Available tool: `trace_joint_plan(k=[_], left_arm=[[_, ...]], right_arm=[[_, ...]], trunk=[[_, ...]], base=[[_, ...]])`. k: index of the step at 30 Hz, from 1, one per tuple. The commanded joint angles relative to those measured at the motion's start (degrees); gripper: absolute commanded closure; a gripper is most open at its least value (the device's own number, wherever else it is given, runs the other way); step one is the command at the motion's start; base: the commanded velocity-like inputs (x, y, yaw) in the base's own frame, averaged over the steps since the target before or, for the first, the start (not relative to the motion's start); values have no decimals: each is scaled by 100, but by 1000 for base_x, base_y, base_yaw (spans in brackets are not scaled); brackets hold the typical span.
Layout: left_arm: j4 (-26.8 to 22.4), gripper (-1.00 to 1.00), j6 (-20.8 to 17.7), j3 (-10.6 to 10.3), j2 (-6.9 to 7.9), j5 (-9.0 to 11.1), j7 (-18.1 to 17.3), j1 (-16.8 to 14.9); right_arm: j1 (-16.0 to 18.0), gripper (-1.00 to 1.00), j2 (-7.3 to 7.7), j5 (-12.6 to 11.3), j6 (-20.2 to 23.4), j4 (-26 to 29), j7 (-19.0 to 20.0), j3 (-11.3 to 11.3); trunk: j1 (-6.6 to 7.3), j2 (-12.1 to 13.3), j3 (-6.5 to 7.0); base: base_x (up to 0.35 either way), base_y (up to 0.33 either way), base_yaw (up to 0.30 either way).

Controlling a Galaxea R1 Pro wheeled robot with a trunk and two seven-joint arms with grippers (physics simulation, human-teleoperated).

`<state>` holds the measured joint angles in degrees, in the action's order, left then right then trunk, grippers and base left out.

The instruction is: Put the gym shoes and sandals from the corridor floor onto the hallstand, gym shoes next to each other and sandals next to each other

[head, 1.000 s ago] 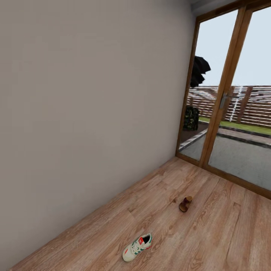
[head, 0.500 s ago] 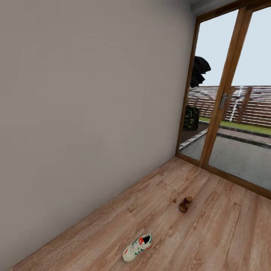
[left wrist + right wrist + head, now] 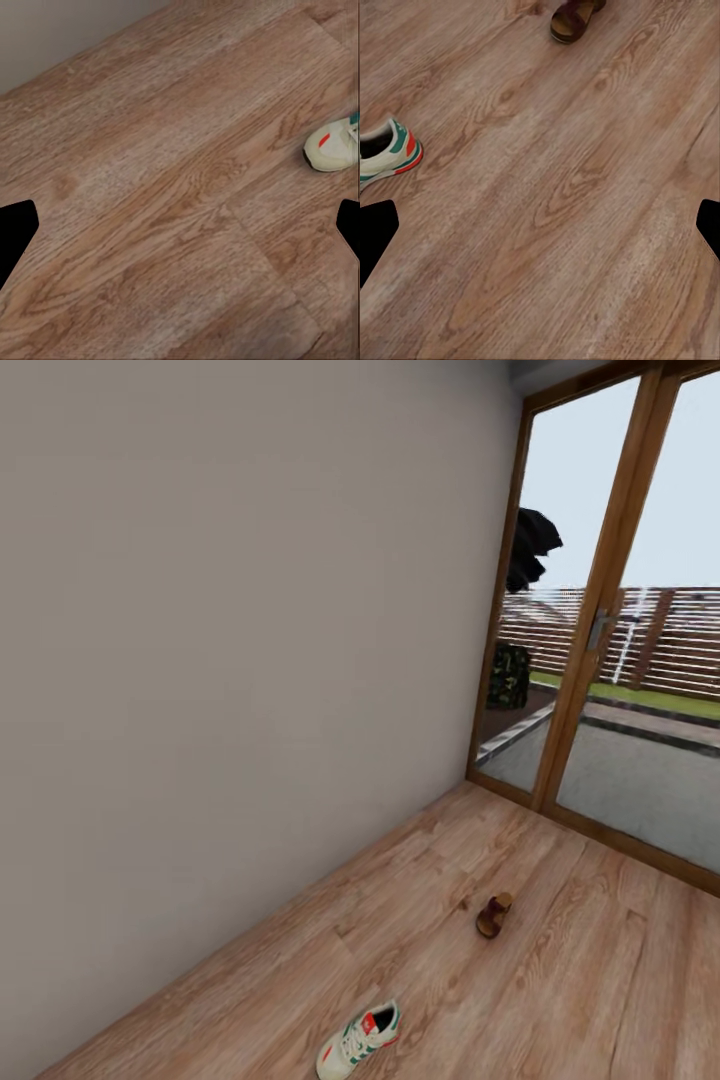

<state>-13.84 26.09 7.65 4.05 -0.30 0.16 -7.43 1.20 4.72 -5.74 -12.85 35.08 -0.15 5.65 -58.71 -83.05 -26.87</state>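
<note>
- We see one sneaker point(image 3: 357, 1042) lying on the wooden floor point(image 3: 560, 980), at the lower edge of the head view and not far from the plain grey wall point(image 3: 250, 660).
- A brown sandal point(image 3: 493, 914) lies farther along the floor, well apart from the sneaker, toward the glass door point(image 3: 620, 640) with its wooden frame.
- In the left wrist view the toe of the sneaker point(image 3: 335, 146) shows at the frame's edge, resting on the floor point(image 3: 165, 202).
- In the right wrist view the orange-red heel of the sneaker point(image 3: 386, 154) and the sandal point(image 3: 574, 19) both rest on the floor point(image 3: 585, 195).
- Our left hand point(image 3: 180, 225) is spread, with dark fingertips point(image 3: 13, 232) at opposite sides of its view, holding nothing.
- Our right hand point(image 3: 540, 229) is likewise spread over bare planks, fingertips point(image 3: 373, 232) far apart.
</note>
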Motion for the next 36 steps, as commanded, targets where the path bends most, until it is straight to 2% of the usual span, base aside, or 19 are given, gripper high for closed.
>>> trace_joint_plan(k=[1, 36], left_arm=[[5, -100, 19, 13, -1, -4, 2, -4], [5, -100, 19, 11, -1, -5, 2, -4]], right_arm=[[3, -100, 2, -59, -21, -7, -2, -13], [3, -100, 2, -50, -16, -32, -3, -20]], trunk=[[-2, -3, -6], [-2, -3, -6]], base=[[234, -146, 0], [241, -170, 0]])
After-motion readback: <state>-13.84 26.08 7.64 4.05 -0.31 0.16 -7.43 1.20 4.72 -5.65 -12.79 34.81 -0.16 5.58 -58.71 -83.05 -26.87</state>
